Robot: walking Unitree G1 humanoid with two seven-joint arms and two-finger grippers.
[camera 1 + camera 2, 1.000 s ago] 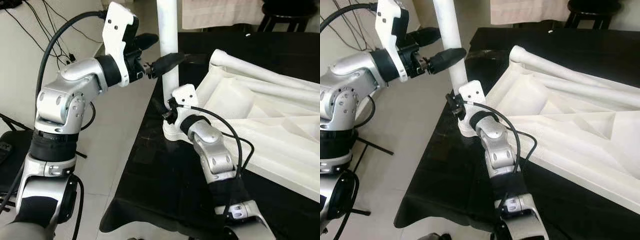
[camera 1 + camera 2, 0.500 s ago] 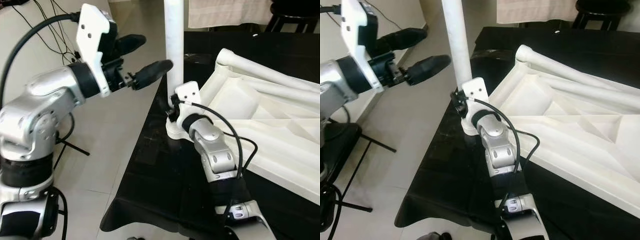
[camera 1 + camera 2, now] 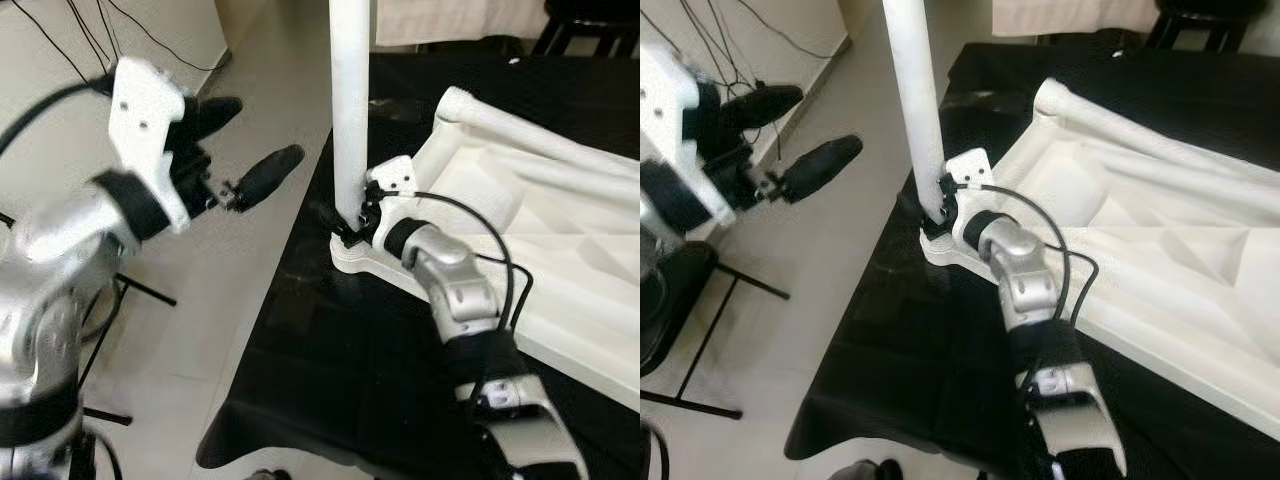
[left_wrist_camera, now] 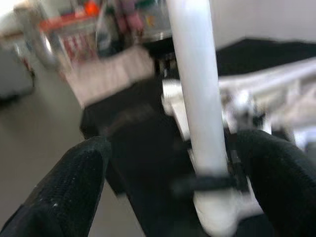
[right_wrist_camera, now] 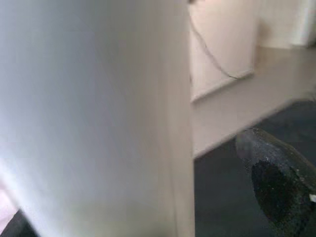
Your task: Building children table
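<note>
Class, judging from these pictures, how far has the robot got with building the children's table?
Done: one white leg stands upright in a corner of the upturned white tabletop. In hand: the right gripper is at that leg's base; the left gripper is open beside it, apart. Left: another leg lies on the tabletop, unfitted.

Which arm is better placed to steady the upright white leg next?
Right, probably. The right gripper is already at the base of the leg, where it meets the white tabletop. The left gripper hangs open over the floor, away from the leg.
</note>
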